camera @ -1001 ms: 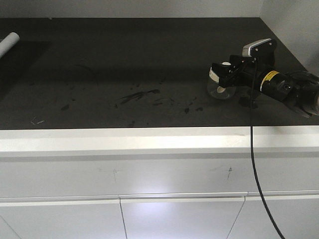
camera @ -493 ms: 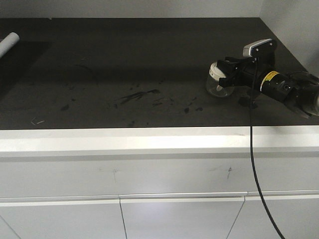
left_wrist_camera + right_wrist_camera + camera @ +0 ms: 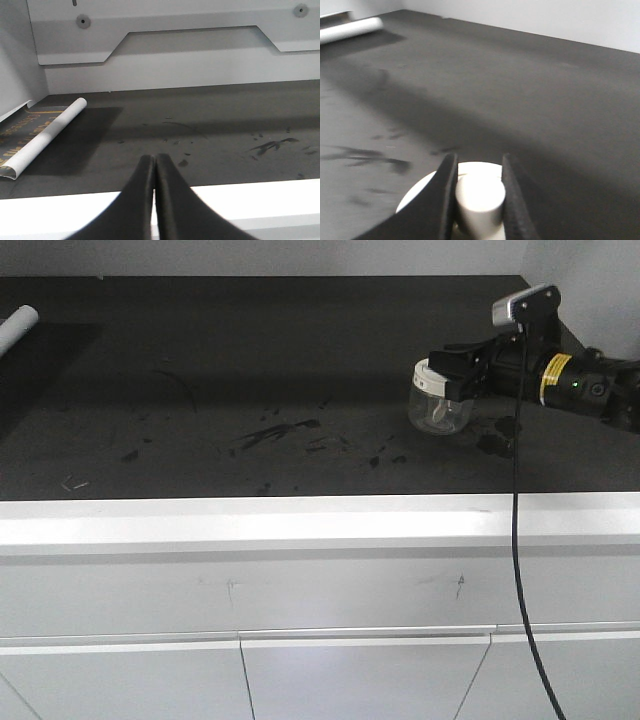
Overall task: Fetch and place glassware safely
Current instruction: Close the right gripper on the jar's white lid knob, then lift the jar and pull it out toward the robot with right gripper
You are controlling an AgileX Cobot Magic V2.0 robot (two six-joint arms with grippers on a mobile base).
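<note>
The glassware is a small squat clear glass jar (image 3: 438,412) with a cream-white lid (image 3: 428,380), at the right of the dark counter (image 3: 250,360). My right gripper (image 3: 455,375) reaches in from the right and is shut on the lid's central knob. In the right wrist view the two black fingers clamp the white knob (image 3: 479,200) from both sides, gripper (image 3: 479,160), with the lid (image 3: 417,195) under them. The jar hangs upright, seemingly just above the counter. My left gripper (image 3: 154,159) is shut and empty over the counter's white front edge, and shows only in the left wrist view.
A white tube (image 3: 18,325) lies at the far left of the counter; it also shows in the left wrist view (image 3: 47,135) beside a dark printed sheet (image 3: 20,131). Dark smears (image 3: 275,430) mark the counter's middle. A wall stands at the right (image 3: 590,290). White drawers (image 3: 300,660) are below.
The right arm has risen and levelled out, taking the jar up and slightly left with it. The jar now hangs upright.
</note>
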